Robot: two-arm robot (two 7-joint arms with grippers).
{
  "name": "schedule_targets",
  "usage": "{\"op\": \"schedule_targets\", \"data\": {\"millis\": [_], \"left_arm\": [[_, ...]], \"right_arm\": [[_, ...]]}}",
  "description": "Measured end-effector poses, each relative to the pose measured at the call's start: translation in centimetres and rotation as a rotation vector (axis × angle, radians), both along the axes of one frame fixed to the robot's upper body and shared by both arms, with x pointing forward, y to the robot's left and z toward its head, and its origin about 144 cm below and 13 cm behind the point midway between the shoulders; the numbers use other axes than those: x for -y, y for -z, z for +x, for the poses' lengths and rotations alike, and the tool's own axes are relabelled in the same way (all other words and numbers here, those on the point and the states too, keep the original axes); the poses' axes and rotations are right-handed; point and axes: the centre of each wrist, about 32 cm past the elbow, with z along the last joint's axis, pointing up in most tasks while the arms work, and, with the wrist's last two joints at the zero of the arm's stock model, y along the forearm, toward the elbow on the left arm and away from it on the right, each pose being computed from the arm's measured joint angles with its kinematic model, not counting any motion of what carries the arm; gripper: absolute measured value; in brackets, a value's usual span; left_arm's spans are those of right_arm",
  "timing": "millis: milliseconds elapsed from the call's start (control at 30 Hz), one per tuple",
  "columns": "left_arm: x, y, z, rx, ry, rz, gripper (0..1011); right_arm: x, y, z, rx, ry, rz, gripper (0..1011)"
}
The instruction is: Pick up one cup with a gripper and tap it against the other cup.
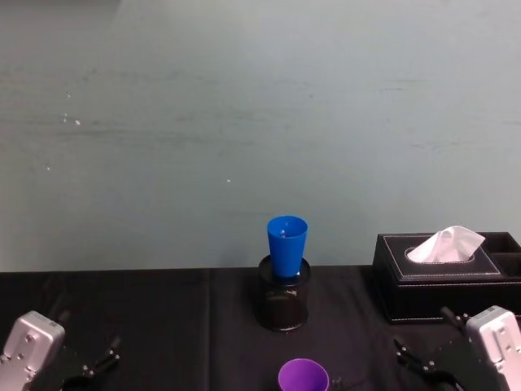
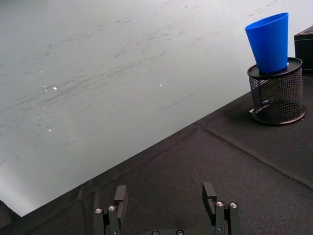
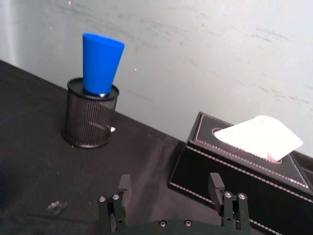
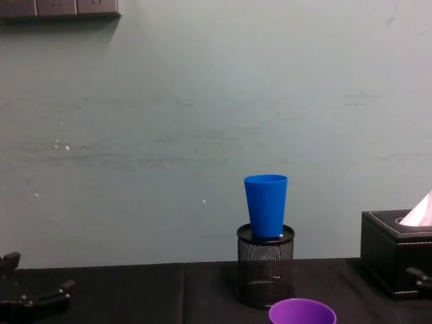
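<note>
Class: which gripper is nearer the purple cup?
Right. The right gripper sits just right of the purple cup; the left gripper lies farther off to its left.

I count two cups: one blue cup (image 1: pixel 286 244) in the centre of the frame and one purple cup (image 1: pixel 304 376) at the bottom edge. There is one mesh holder (image 1: pixel 283 309), one tissue box (image 1: pixel 440 293) at the right, one left gripper (image 2: pixel 165 188) and one right gripper (image 3: pixel 169 178).

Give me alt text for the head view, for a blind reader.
A blue cup stands upright on a black mesh pen holder mid-table, with a purple cup at the near edge. The left gripper and right gripper are open at the near corners.
</note>
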Motion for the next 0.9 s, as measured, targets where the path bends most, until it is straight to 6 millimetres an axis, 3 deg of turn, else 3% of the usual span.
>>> {"op": "schedule_targets", "data": {"millis": [467, 900], "left_arm": [[0.0, 0.0, 0.0, 0.000, 0.000, 0.000, 1000], [0.0, 0.0, 0.0, 0.000, 0.000, 0.000, 1000]], "right_arm": [[0.3, -1.7, -1.0, 0.011, -0.078, 0.088, 1000], [1.6, -0.9, -3.7, -0.113, -0.276, 0.151, 1000]]}}
